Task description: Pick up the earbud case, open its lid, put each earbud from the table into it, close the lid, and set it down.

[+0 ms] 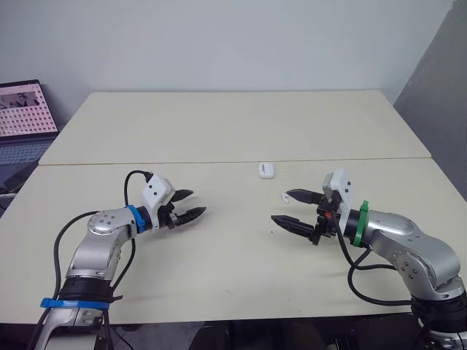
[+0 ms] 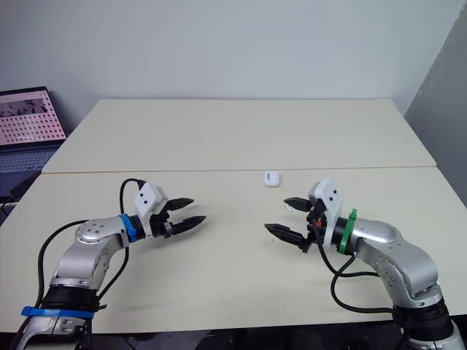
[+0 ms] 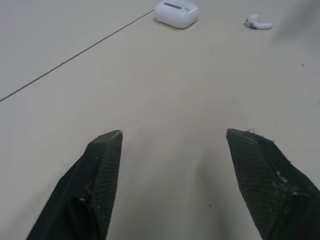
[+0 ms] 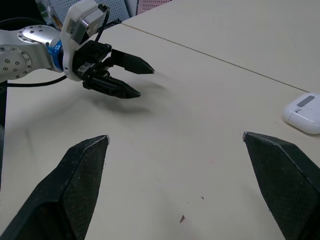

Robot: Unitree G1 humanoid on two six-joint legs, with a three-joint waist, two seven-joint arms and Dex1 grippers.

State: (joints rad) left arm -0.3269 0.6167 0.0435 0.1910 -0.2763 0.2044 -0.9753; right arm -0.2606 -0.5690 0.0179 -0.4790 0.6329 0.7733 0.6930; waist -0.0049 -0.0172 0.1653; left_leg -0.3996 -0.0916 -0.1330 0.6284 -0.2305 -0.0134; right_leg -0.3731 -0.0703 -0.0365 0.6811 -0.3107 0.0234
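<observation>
Where two cream tops meet along a seam (image 1: pixel 146 163) to form one table (image 1: pixel 233 124), we record the following.

1. Earbud case (image 1: pixel 266 170): white, rounded, lid shut; it lies flat on the nearer top, just on the robot's side of the seam and about midway across the table's width; it sits apart from both grippers.

2. Earbud (image 1: pixel 289 195): one, white, with its stem lying on the table; it is nearer the robot than the case and slightly to the case's right, just beside the tip of the right gripper's farther finger; we cannot tell whether it touches that finger.

3. Left gripper (image 1: pixel 195 203): on the arm with the blue band, low over the nearer top and pointing toward the middle of the table; its two black fingers are parted a moderate way and hold nothing; its own wrist view shows bare table between them, with the case and the earbud farther on.

4. Right gripper (image 1: pixel 280 206): on the arm with the green band, low over the table and pointing toward the left gripper; its fingers are spread wide and grasp nothing; its wrist view shows bare table between the tips and the case off to one side. The two grippers face each other, well apart.

5. Laptop (image 1: pixel 25 109): open, with its screen lit and showing a grid of small pictures; it stands beyond the table's left edge.
</observation>
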